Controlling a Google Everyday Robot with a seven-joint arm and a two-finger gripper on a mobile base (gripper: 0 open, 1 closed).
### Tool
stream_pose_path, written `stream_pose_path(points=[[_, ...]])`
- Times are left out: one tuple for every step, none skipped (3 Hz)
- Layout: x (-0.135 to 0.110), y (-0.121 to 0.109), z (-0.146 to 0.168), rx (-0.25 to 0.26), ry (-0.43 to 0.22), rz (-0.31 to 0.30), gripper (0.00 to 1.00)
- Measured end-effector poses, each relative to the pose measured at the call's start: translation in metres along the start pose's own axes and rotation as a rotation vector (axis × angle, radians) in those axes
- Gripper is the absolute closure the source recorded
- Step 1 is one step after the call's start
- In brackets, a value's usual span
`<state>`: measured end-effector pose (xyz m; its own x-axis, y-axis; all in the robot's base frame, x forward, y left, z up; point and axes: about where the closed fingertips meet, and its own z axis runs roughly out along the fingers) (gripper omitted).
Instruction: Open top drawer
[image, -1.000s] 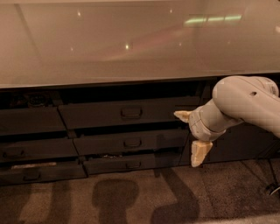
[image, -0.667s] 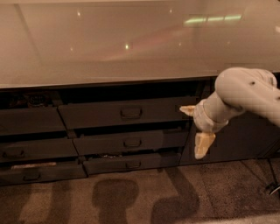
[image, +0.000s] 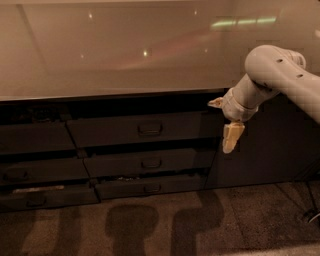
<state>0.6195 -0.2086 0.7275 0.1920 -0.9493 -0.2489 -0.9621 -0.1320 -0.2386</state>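
The top drawer (image: 115, 131) is the widest dark grey front under the counter, with a small rectangular pull (image: 150, 129) at its centre. A dark gap runs along its top edge. My gripper (image: 225, 121) hangs at the drawer's right end, well to the right of the pull and not touching it. Its pale fingers (image: 232, 137) are spread apart, open, with nothing between them. The white arm (image: 280, 70) reaches in from the right.
Two shorter drawer fronts (image: 150, 162) sit staggered below the top one. More dark drawers (image: 35, 170) stack at the left. A glossy countertop (image: 125, 45) overhangs them all. A dark cabinet panel (image: 265, 150) stands behind the gripper, above speckled floor (image: 150, 225).
The gripper has moved level to the top drawer's right end, and the arm's elbow has shifted right. The drawers have not moved.
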Motion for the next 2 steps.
stream_pose_path(points=[[0.0, 0.0, 0.0, 0.0, 0.0, 0.0, 0.0], [0.045, -0.037, 0.024, -0.004, 0.019, -0.046, 0.0]])
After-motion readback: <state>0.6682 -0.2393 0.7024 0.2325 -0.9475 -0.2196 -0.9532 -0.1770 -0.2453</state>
